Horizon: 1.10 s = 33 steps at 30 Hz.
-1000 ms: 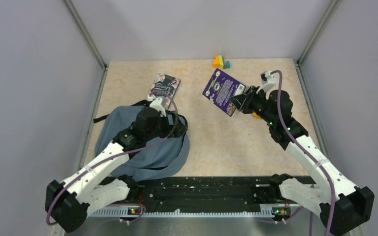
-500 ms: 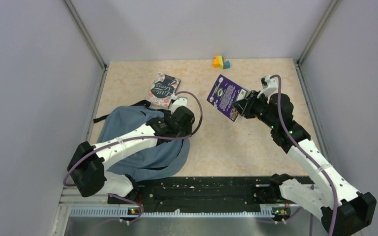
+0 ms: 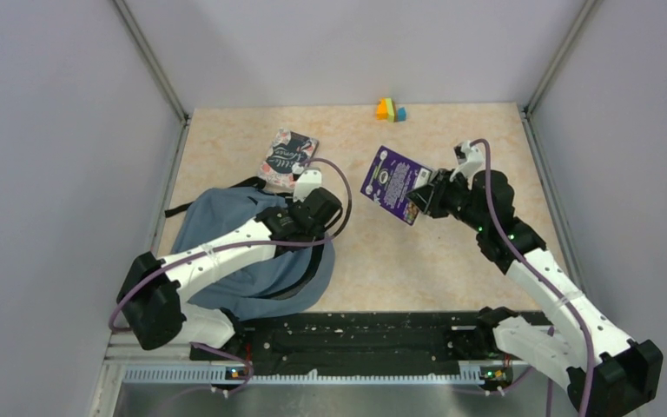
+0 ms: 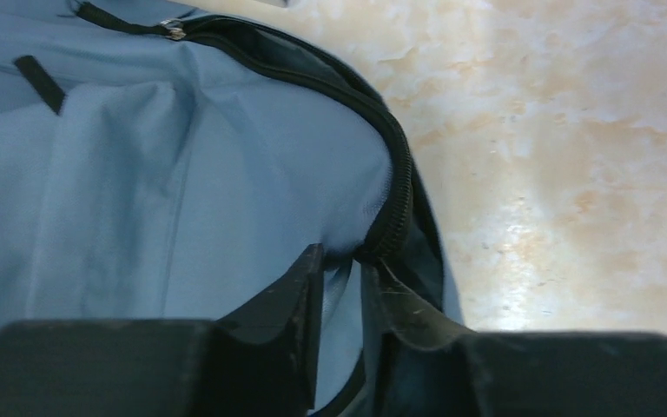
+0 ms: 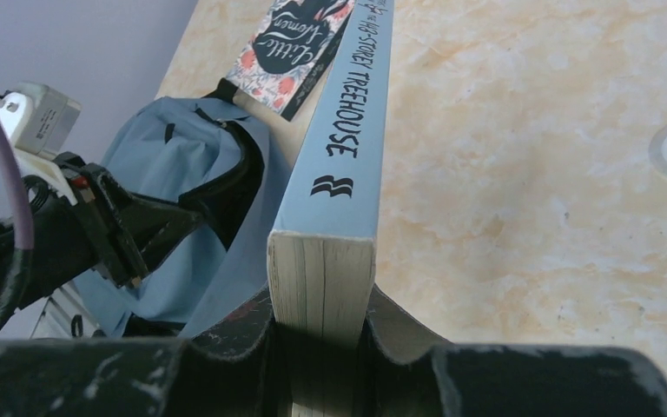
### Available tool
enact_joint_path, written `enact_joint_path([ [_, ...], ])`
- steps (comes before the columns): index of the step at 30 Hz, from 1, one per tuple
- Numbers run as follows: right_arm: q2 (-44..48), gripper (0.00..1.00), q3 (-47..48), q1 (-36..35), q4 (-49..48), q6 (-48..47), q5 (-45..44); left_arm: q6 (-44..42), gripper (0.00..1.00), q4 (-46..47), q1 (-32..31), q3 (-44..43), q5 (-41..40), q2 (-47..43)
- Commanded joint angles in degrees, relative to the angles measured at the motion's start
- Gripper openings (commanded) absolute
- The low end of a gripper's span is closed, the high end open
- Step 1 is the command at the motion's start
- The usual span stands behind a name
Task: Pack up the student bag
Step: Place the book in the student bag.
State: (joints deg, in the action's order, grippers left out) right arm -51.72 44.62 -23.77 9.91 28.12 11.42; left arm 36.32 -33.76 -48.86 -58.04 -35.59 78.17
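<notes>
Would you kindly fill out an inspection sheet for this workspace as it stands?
Surface: beige marbled table.
Job's things: student bag lying at left, unzipped; floral book just beyond it; purple book in the right gripper.
Clutter: coloured blocks at far edge; pale ring on table.
Grippers: left gripper fingers pinch the bag's zipper edge; right gripper shut on purple book.
Cables: purple cable along each arm.
Surroundings: grey walls, three sides.

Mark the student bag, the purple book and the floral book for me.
student bag [image 3: 213, 219]: top external view, bare blue fabric of its upper panel.
purple book [image 3: 391, 180]: top external view, middle of its cover.
floral book [image 3: 285, 156]: top external view, middle of its cover.
</notes>
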Motion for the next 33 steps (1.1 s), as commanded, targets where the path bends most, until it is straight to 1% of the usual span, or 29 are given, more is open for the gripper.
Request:
enact_joint_path([
  [1,1.89,0.0,1.85,-0.05,-5.09,1.8,6.4,1.25,0.16,-7.41,0.08,-2.42,-8.34,-1.01],
  [3,1.71,0.0,1.87,-0.13,-5.9,3.55,10.1,0.28,0.02,-9.89,0.08,-4.16,-10.97,-2.95],
  [4,1.65,0.0,1.69,-0.14,-6.66,5.08,11.77,-0.84,0.0,-10.72,0.15,-5.16,-11.89,-4.26],
  [6,1.15,0.0,0.86,-0.86,-9.34,8.43,15.11,-6.11,0.0,-11.17,0.49,-7.55,-11.11,-7.44],
  [8,0.5,0.0,-0.08,-2.69,-13.88,11.34,16.46,-12.48,0.0,-9.44,1.68,-9.25,-6.01,-11.01],
  [11,-1.66,0.0,-0.87,-6.53,-18.59,13.94,16.4,-18.54,0.0,-9.36,3.97,-12.38,2.07,-15.8],
  [13,-3.76,0.0,-1.15,-8.91,-20.48,14.82,15.96,-20.51,0.0,-11.41,5.74,-15.39,6.46,-17.8],
  [16,-7.71,0.0,-0.77,-12.99,-20.46,14.63,13.27,-22.98,0.0,-15.03,9.16,-19.74,12.88,-19.4],
  [20,-14.01,0.0,-1.41,-18.21,-28.36,18.09,14.68,-24.86,0.0,-17.59,13.53,-22.7,19.73,-20.25],
  [24,-19.38,0.0,0.11,-22.9,-33.15,19.6,17.42,-26.13,0.0,-18.84,15.24,-23.9,19.75,-19.53],
  [27,-23.35,0.0,1.13,-24.93,-35.34,20.61,17.28,-26.68,0.0,-18.38,16.03,-23.73,20.47,-19.42],
  [30,-28.54,0.0,2.45,-26.2,-38.61,22.31,16.57,-26.82,0.0,-17.44,16.7,-23.37,21.1,-19.44],
  [33,-34.1,0.0,4.05,-27.66,-44.17,23.64,12.7,-26.99,0.0,-16.53,17.21,-23.14,22.08,-19.59],
])
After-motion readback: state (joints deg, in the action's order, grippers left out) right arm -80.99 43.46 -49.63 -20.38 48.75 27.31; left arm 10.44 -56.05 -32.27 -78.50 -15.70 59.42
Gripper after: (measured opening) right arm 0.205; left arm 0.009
